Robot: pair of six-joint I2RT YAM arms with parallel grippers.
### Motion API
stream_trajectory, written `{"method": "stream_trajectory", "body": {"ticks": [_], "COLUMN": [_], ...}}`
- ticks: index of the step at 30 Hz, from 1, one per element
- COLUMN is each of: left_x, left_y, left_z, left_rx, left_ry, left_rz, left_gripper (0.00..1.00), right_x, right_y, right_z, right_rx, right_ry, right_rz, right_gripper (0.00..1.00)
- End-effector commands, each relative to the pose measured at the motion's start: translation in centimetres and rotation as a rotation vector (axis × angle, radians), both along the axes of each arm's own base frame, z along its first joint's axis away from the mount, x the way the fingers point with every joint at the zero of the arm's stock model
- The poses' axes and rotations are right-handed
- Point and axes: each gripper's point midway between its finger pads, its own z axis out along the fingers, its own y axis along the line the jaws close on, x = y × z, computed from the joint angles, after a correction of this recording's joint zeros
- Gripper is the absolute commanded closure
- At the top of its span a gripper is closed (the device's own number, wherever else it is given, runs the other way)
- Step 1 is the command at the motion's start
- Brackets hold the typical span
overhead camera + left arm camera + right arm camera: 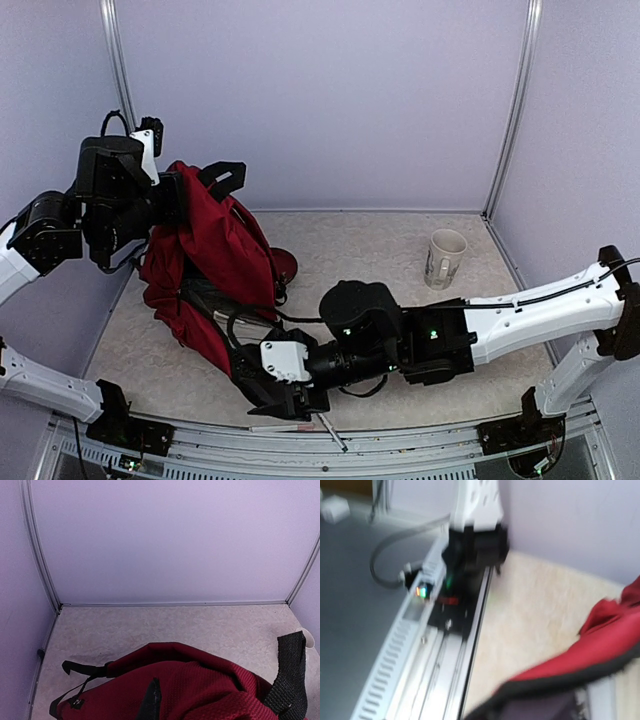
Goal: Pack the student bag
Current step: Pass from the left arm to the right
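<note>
The student bag [215, 250], dark red with black straps, stands slumped at the left of the table, its top pulled up and its lower part spread toward the front edge. My left gripper [165, 205] sits at the bag's raised top, shut on the fabric. Its fingers are mostly hidden in the left wrist view, where red fabric [200, 690] and black straps [292, 670] show at the bottom. My right gripper [285, 395] reaches across low to the bag's near end by the front edge. The right wrist view is blurred, showing the bag's black-edged rim [600, 650] but no fingers.
A cream mug [445, 258] stands at the back right. A small red disc [287, 265] peeks out behind the bag. A thin pen-like stick [331, 430] lies on the front rail beside the right gripper. The left arm's base [475, 545] shows in the right wrist view.
</note>
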Motion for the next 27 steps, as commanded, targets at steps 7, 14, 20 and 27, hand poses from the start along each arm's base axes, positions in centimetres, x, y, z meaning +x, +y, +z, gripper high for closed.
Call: {"method": "stream_trajectory", "body": {"ticks": [7,14,20,27], "left_x": [-1.9,-2.7,-3.5,-6.8], "left_y": [-0.7,-0.4,-0.5,-6.3], "left_z": [5.0,4.8,4.7,4.6], "left_rx": [-0.250,-0.274,-0.283,-0.168], "left_ry": [-0.137,-0.133,-0.120,-0.119], "left_rz": [-0.009,-0.028,-0.080,-0.405], "left_gripper": [1.00,1.00,1.00,1.00], "right_x": [3.0,5.2,7.7,9.1], "right_y": [0.9,-0.2,-2.2,-6.0], "right_z": [-6.2,-7.8,-4.3,9.9], "right_rx": [-0.169,-0.224,-0.172,0.156], "right_ry": [-0.149,-0.167,-0.234,-0.200], "right_rz": [-0.277,-0.413,-0.557,-0.567], "right_gripper": [0.14,0.43,1.00,1.00]}}
